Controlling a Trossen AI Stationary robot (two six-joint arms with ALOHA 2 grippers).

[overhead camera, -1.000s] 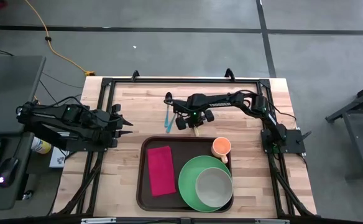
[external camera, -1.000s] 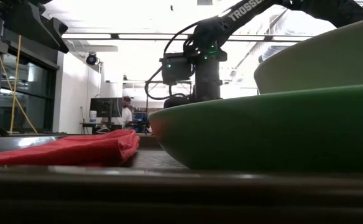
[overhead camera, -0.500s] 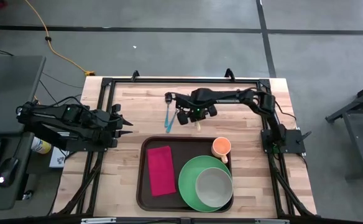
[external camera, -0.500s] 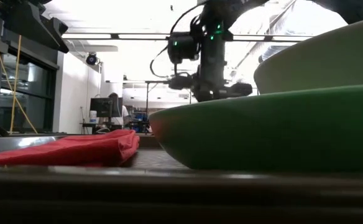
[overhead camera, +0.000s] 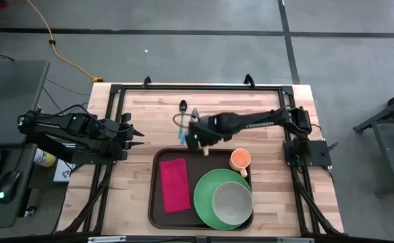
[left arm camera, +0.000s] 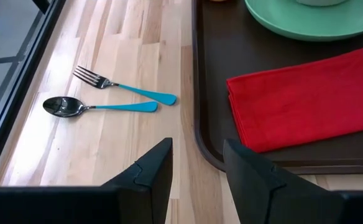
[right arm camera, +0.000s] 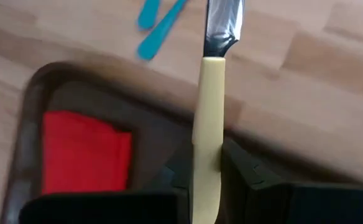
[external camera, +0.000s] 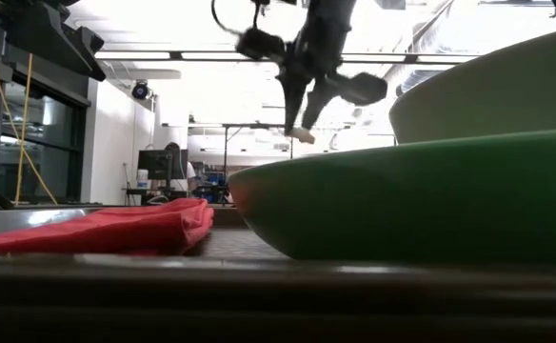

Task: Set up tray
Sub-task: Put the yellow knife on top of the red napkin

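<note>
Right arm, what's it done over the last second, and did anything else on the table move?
The right gripper, shut on a cream-handled knife, lifted off the table and swung left and toward the tray, now hanging over its far rim. The left gripper stayed open beside the tray. The fork, spoon, napkin, plate, bowl and cup didn't move.

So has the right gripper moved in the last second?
Yes. In the high view the right gripper, shut on the knife, has lifted from the table to above the tray's far rim.

Grey floor (overhead camera: 183,40) w/ dark seam lines, yellow cable (overhead camera: 55,42) trailing across it. Ceiling strip lights (external camera: 192,55) glowing; person (external camera: 173,162) standing at a monitor (external camera: 152,164) in bkgd.
</note>
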